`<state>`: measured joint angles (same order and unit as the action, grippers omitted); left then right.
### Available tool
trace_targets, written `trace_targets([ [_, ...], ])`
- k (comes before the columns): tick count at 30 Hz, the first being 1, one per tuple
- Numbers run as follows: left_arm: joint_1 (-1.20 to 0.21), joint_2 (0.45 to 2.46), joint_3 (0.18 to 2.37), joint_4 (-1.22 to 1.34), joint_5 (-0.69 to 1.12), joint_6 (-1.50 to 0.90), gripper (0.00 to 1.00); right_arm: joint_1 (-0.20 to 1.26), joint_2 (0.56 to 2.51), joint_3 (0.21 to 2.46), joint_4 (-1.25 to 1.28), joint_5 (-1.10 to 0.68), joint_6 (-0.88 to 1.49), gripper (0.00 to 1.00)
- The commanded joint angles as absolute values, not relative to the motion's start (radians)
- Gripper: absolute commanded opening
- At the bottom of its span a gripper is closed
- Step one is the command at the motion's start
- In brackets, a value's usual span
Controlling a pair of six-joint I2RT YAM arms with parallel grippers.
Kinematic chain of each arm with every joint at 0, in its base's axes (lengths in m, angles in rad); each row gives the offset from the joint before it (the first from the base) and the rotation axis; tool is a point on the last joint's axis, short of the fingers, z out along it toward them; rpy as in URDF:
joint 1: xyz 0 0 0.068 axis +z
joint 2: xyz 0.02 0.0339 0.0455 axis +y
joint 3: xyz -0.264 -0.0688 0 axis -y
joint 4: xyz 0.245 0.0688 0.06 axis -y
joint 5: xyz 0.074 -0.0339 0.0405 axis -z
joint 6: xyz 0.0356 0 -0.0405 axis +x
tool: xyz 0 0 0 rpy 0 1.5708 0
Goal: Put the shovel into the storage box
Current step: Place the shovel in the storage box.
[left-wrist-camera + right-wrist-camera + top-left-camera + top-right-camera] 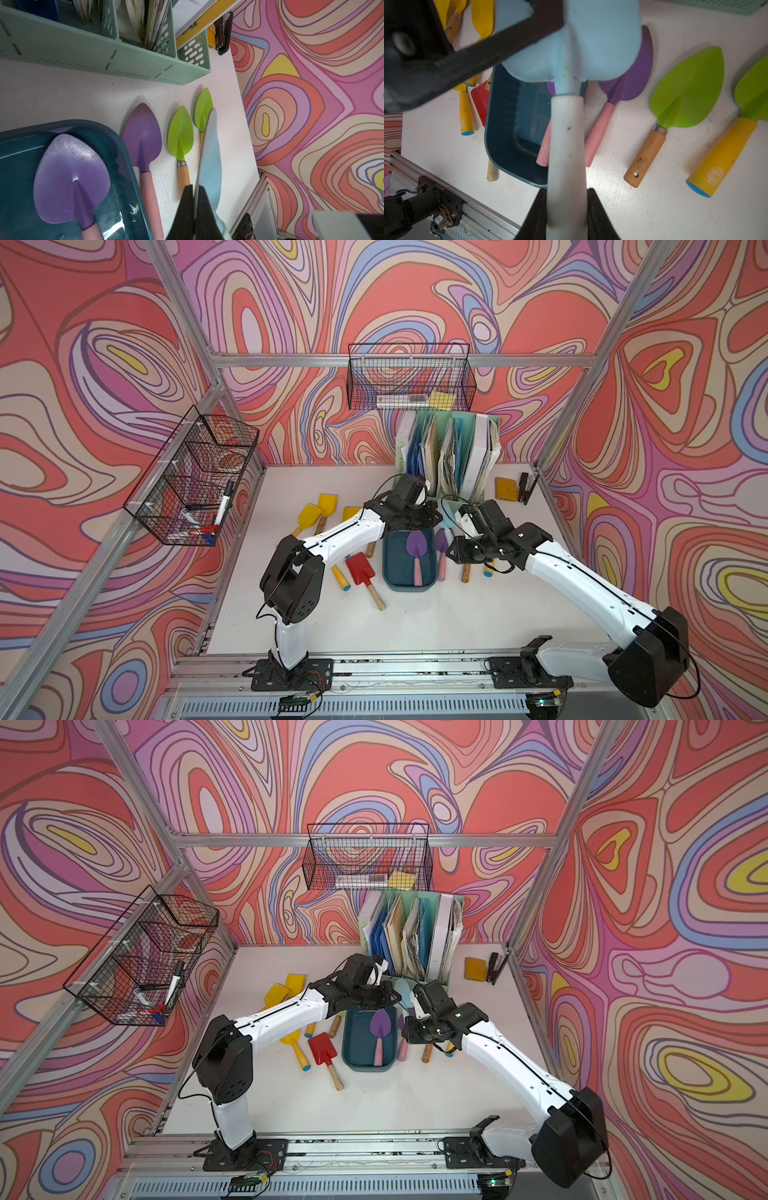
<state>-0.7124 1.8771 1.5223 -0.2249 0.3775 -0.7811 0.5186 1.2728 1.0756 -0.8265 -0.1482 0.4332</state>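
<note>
Shovel (571, 52), pale blue, aloft over far end of box (409, 587), blade edge clenched in left gripper (194, 187), white handle between jaws of right gripper (566, 191), clamped or slack unclear; apparently handover, next calling for lowering into box beside purple shovel (417, 549); white table (415, 626) around box cluttered, walls (665, 406) swirl-patterned.

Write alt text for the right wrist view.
The right pincer grips the white handle of a light blue shovel near the storage box, while the left pincer clamps its blade. A purple shovel lies in the box.
</note>
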Motion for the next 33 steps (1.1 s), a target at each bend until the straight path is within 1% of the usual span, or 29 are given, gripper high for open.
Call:
trace_targets([
  [1, -0.718, 1.847, 1.5, -0.247, 0.361, -0.741, 0.0, 0.526, 1.275, 1.105, -0.793, -0.131, 0.433, 0.42],
  [2, -0.718, 1.847, 1.5, -0.253, 0.357, -0.735, 0.0, 0.525, 1.273, 1.105, -0.795, -0.129, 0.434, 0.46],
  [5, -0.71, 1.847, 1.499, -0.278, 0.345, -0.71, 0.0, 0.525, 1.267, 1.106, -0.801, -0.127, 0.433, 0.54],
  [8, -0.692, 1.842, 1.488, -0.3, 0.338, -0.687, 0.0, 0.525, 1.259, 1.104, -0.81, -0.122, 0.433, 0.57],
  [14, -0.64, 1.817, 1.465, -0.347, 0.345, -0.614, 0.0, 0.525, 1.245, 1.097, -0.823, -0.111, 0.432, 0.58],
  [21, -0.599, 1.802, 1.48, -0.474, 0.354, -0.473, 0.0, 0.525, 1.245, 1.091, -0.823, -0.11, 0.433, 0.56],
  [26, -0.584, 1.826, 1.505, -0.563, 0.335, -0.385, 0.0, 0.526, 1.246, 1.088, -0.819, -0.12, 0.434, 0.55],
  [33, -0.574, 1.87, 1.505, -0.57, 0.316, -0.356, 0.0, 0.525, 1.241, 1.079, -0.821, -0.121, 0.435, 0.53],
])
